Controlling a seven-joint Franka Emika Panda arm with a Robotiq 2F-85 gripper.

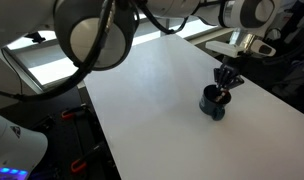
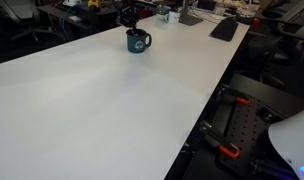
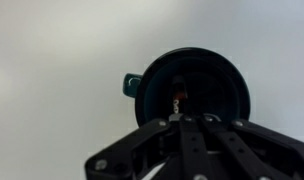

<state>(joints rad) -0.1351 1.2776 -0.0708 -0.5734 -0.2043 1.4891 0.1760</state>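
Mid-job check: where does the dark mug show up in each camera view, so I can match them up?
In an exterior view: mug right of centre, below the pincer.
In an exterior view: mug near the top, left of centre.
Wrist view: mug centre-right, seen from above, handle pointing left.
Shared landmark: the white table it stands on.

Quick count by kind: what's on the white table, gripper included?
Dark teal mug: 1
Small reddish item inside the mug, too small to identify: 1
Gripper at the mug's mouth: 1
Other things at the far end of the table: at least 4
Total: at least 7
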